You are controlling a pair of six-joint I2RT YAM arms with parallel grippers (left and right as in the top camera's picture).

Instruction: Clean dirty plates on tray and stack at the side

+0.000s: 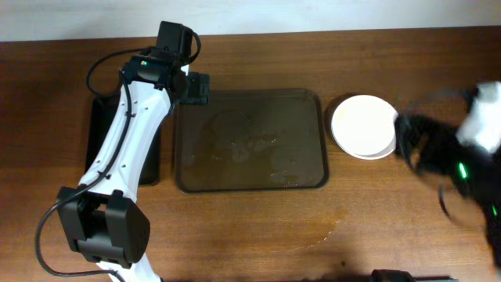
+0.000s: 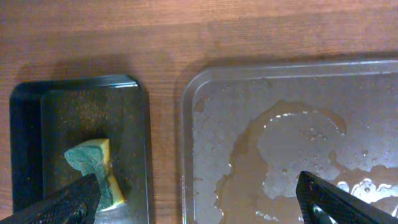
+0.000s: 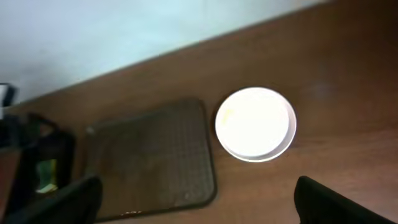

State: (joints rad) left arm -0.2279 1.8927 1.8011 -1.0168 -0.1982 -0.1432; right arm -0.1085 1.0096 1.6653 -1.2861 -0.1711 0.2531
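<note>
**Empty wet tray at centre, plates stacked on the wood to its right**

A brown wooden table (image 1: 250,235) fills the overhead view, and a pale wall (image 3: 93,31) shows across the upper left of the right wrist view. A faint wet streak (image 1: 325,233) marks the wood below the tray's lower right corner.

The white left arm (image 1: 125,141) runs from the lower left of the overhead frame up to the top centre-left. The right arm (image 1: 462,157) is a dark blur at the right edge.

The tray (image 1: 235,117) lies in the middle of the overhead frame. No plate is on it. It holds only a thin film and a shallow puddle (image 2: 292,149) of brownish liquid.

Just left of it, with a strip of bare wood between them, lies the narrower black tray (image 1: 98,141), partly hidden under the left arm. A green and yellow sponge (image 2: 93,171) rests in its lower part.

The plates (image 1: 364,125) sit on the table just right of the tray, not touching it. They read as a stack, though the count cannot be told. The top one carries a small yellowish mark (image 3: 227,115) near its left rim.

The left gripper (image 2: 198,186) hangs over the gap between the two trays, its fingers spread wide with nothing between them. The right gripper (image 3: 198,186) is likewise spread and empty, up off the table, with the plates in front of it.
</note>
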